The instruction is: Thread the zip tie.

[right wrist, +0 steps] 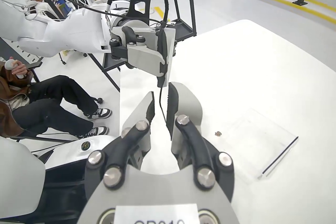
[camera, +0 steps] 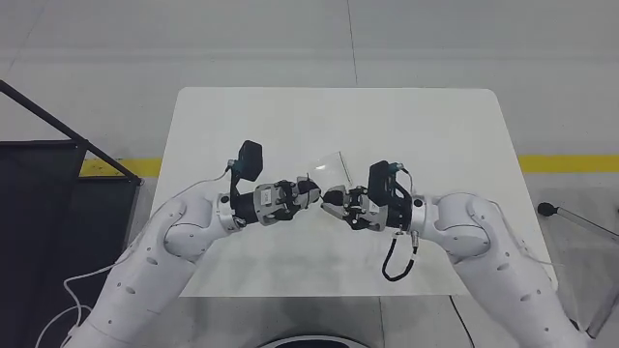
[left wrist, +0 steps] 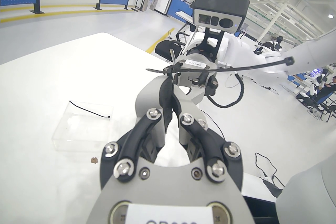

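Left gripper [left wrist: 170, 74] clamped on zip tie [left wrist: 249, 67] | right gripper [right wrist: 161, 94] parted, tie's tail hanging between its jaws

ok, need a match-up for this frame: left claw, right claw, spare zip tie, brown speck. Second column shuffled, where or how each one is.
Things:
1. left claw
2. right claw
3. spare zip tie
4. brown speck

Place or state:
a. on the table, beside the clear tray
b. open, with the held zip tie passing through its gap
c. shut on the held zip tie
d. lying across the clear tray

Pairs: 1-c, 2-b, 3-d, 4-a.
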